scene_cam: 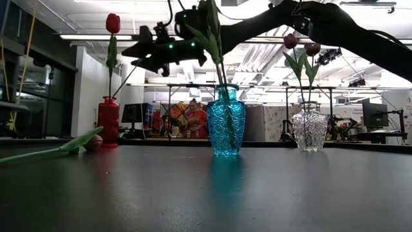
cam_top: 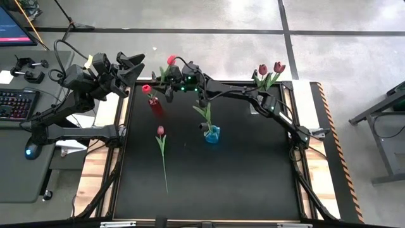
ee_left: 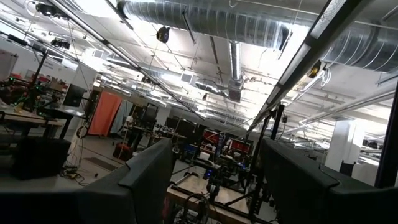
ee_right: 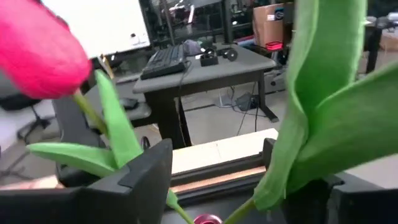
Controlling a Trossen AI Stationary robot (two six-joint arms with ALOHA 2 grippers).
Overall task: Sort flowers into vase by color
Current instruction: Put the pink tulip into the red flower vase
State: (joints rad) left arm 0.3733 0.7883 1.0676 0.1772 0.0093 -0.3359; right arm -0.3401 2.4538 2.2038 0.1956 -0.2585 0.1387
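The red vase (cam_top: 154, 106) stands at the table's far left with a red tulip (cam_top: 147, 88) in it. A second red tulip head (cam_top: 171, 60) shows beside my right gripper (cam_top: 169, 85). That gripper is open above the vase, with green stems and a broad leaf (ee_right: 323, 106) between its fingers and a red head (ee_right: 37, 56) close by. The blue vase (scene_cam: 226, 122) holds a leafy stem (cam_top: 204, 114) whose head the arm hides. A clear vase (scene_cam: 309, 129) holds two maroon tulips (cam_top: 271, 68). One dark red tulip (cam_top: 161, 144) lies flat on the table. My left gripper (cam_top: 134, 63) waits open, raised off the far left edge. My right gripper stands open around the stems over the red vase's rim (ee_right: 205, 219), reaching level from the table's right. The broad leaf (ee_right: 280, 180) lies close along one finger (ee_right: 311, 193). Whether finger and leaf touch, I cannot tell.
The right arm (cam_top: 253, 95) stretches across the far part of the table above the blue vase. Desks with a keyboard (cam_top: 16, 104) stand off the left side. The near half of the black tabletop (cam_top: 221, 183) holds only the lying tulip's stem.
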